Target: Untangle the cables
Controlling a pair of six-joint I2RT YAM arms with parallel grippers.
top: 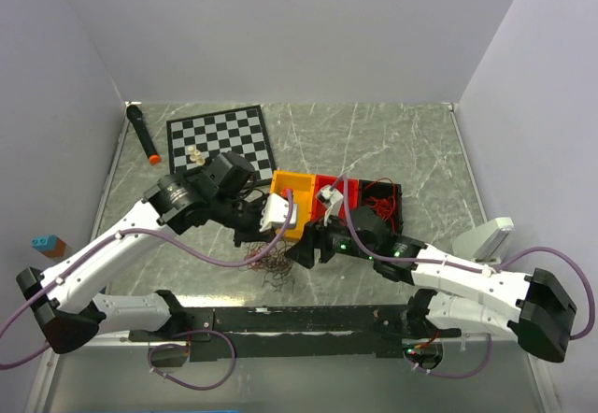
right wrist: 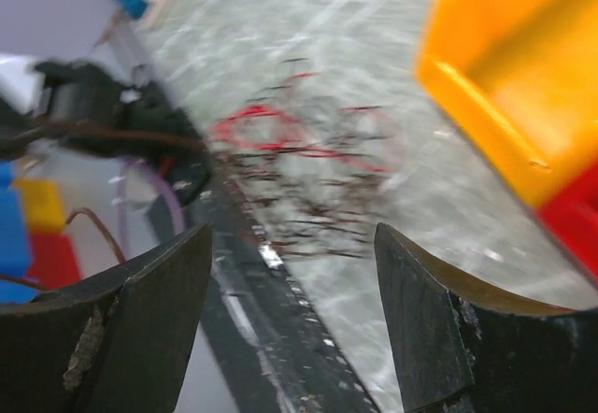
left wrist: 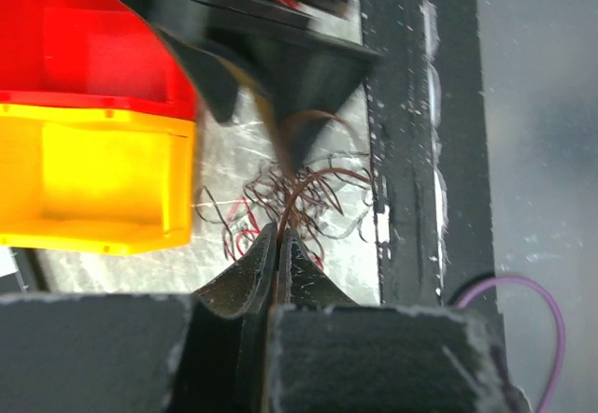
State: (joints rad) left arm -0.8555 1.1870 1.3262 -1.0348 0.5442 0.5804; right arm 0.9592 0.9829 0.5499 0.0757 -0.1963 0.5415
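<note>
Left gripper (left wrist: 280, 242): fingers pressed almost together, pinching a few dark strands at one edge of the cables (left wrist: 308, 189). It looks like an anchor grip, so the rest can be teased away from it.

Right gripper (right wrist: 290, 282): fingers spread wide, nothing betw. them. The tangle sits just beyond the tips, blurred, w/ red loops among black. Prob. lining up for a bite on the opp. side, to pull against the left's hold.

The cables lie in one small curly clump on the table (top: 392, 142), near its front edge. They are just in front of the yellow bin (top: 292, 189), w/ a red bin (top: 329, 189) beside that. Not yet separated, by the look of it.

Seen from above, both arms reach inward & meet over the clump. Left arm (top: 121, 240) comes from the near-left corner, elbow near the chessboard (top: 220, 137), wrist bent back toward the front edge. Right arm (top: 458, 277) stretches in from the near-right corner, wrist pointing left at the tangle. The grippers are close together; whether they touch, I can't tell.
</note>
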